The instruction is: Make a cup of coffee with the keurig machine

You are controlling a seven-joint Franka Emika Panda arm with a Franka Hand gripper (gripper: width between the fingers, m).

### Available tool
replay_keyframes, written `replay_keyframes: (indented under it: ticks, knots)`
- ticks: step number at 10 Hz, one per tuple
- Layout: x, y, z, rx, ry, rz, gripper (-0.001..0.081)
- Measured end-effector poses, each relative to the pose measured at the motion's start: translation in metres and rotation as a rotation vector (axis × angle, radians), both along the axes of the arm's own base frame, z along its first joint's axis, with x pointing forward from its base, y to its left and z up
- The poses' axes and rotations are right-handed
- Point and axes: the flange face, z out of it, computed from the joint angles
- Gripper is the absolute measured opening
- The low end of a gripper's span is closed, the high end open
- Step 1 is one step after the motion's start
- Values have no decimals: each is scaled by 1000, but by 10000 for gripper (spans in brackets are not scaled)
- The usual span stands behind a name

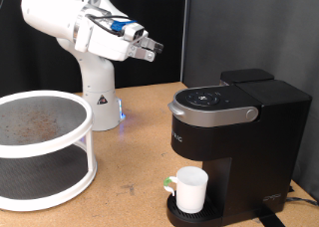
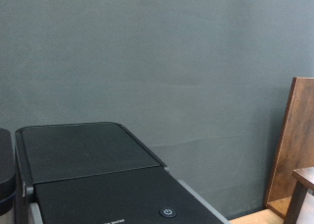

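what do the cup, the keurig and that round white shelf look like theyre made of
Cup: probably glazed ceramic, plain white with a smooth, slightly glossy wall. Keurig: matte black plastic body, with a silvery band around the top that could be metal or metallic-painted plastic. Shelf: white rim and posts that look like plastic or painted metal; its top tier looks brown and speckled, material unclear.

One cup (image 1: 189,188), one keurig machine (image 1: 234,137), one rack (image 1: 42,147).

legible text "RIG" on keurig machine (image 1: 234,127), other markings unreadable
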Motion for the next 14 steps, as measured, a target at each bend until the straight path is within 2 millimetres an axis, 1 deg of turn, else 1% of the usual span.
replay_keyframes:
  ticks: [1,2,3,5,7,8,9,10,12,13,14]
  knots:
    - [0,0,-1,-5,1,3,807]
    - [1,1,1,-8,-9,1,807]
    - [6,7,9,-38,-17,-1,807]
    - [16,29,30,-184,26,31,807]
    - [24,57,50,-348,90,70,807]
    - [29,71,57,-386,125,87,807]
    - [36,83,64,-356,164,59,807]
    - [43,89,62,-330,196,31,807]
    - [41,90,60,-377,159,80,807]
    - [40,93,62,-426,146,135,807]
    - [42,98,70,-484,143,183,807]
